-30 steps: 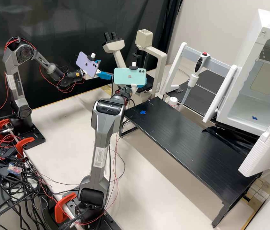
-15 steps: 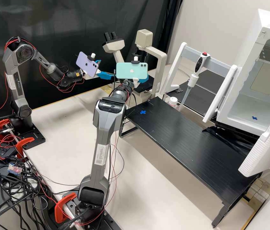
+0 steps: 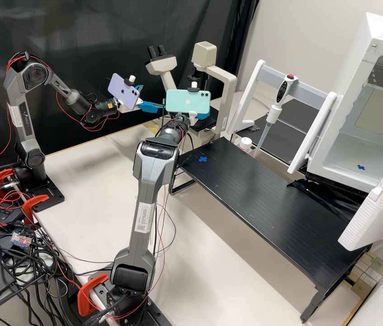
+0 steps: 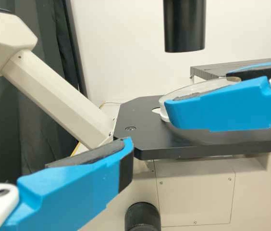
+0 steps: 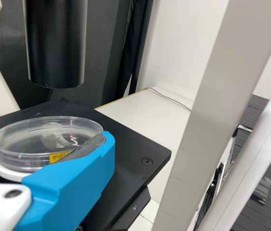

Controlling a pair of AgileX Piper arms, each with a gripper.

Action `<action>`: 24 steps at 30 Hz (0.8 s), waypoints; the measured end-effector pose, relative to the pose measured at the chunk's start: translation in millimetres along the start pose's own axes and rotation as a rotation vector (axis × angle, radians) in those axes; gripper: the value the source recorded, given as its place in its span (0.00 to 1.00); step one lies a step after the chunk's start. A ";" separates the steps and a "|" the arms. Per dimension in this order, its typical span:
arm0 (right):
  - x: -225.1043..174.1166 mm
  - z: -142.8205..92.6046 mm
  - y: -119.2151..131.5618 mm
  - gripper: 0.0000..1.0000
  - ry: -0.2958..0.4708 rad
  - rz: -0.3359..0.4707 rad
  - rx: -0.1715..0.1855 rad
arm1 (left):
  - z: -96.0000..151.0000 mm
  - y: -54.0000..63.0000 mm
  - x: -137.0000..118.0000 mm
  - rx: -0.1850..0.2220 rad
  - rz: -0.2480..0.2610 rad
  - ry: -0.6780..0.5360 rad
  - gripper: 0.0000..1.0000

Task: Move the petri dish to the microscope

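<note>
**Right pincer has the petri dish at the microscope stage**

You have the petri dish (image 5: 35, 135) clamped in the right pincer (image 3: 204, 114), over the black stage (image 5: 126, 161) of the microscope (image 3: 229, 96). In the right wrist view, the right pincer (image 5: 48, 132) has a finger on either side of it, the dark pads against its clear wall. The petri dish lies with its round face up and its wall running round the side. Being round, it gives you no long axis to line up. In the left wrist view its rim slants somewhat against the stage's front edge; you cannot tell from that how far it is truly tilted. A yellow label (image 5: 58, 157) sits by the pad at the wall. A white piece (image 5: 6, 172) shows just below the petri dish, and whether the base touches the stage you can't tell. The microscope's black tube (image 4: 184, 26) hangs upright above the stage.

Your left pincer (image 3: 150, 98) is beside the microscope, its blue fingers apart, with the petri dish beyond them.

Nearer you in the high view, a black stand (image 3: 255, 190) with a blue cross (image 3: 203, 159) is over the pale tabletop (image 3: 92, 181). Past it, a pipette (image 3: 273, 113) hangs tip down.
</note>
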 end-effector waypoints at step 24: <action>20.2 -5.8 3.4 0.00 -0.027 -0.003 -0.014 | 0.0 0.0 0.0 0.000 0.000 0.000 1.00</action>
